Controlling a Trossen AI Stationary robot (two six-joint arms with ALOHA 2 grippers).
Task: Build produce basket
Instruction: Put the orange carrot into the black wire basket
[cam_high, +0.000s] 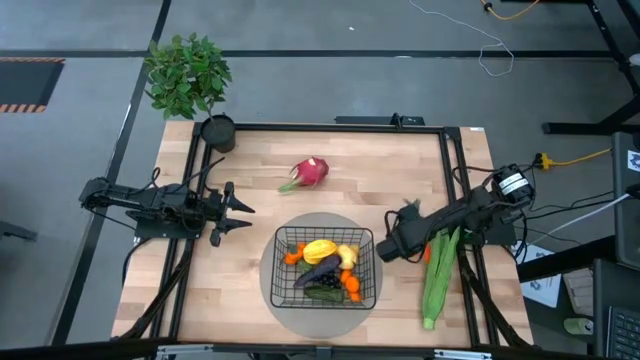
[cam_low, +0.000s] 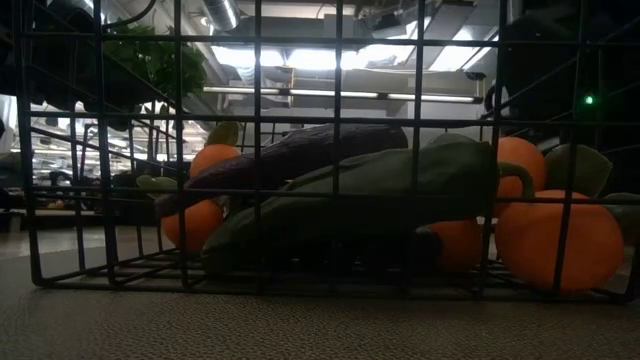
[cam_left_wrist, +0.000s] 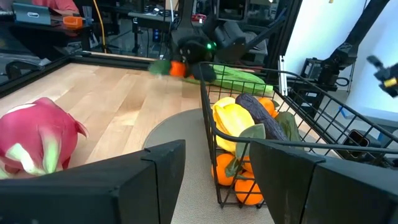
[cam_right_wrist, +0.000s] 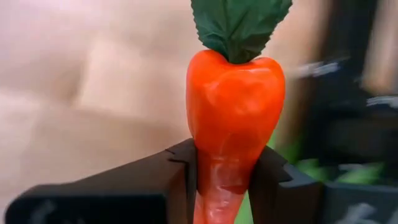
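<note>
Carrot (cam_right_wrist: 233, 118) sits pinched between the two fingers of the right tool (cam_right_wrist: 222, 180), leaves forward, held just right of the basket (cam_high: 368, 238) and beside the long green husk (cam_high: 438, 275). The basket rests mid-tabletop (cam_high: 260, 180) on a round grey mat (cam_high: 268, 275) — eggplant (cam_high: 322, 268), yellow fruits (cam_high: 322, 249) and orange pieces inside. A pink dragon fruit (cam_high: 310, 172) lies well apart. The left tool (cam_high: 238, 211) hovers left of the basket, fingers partly open.

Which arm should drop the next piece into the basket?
Right. Its gripper already grips the carrot just beside the basket; the left gripper is open and empty.
</note>
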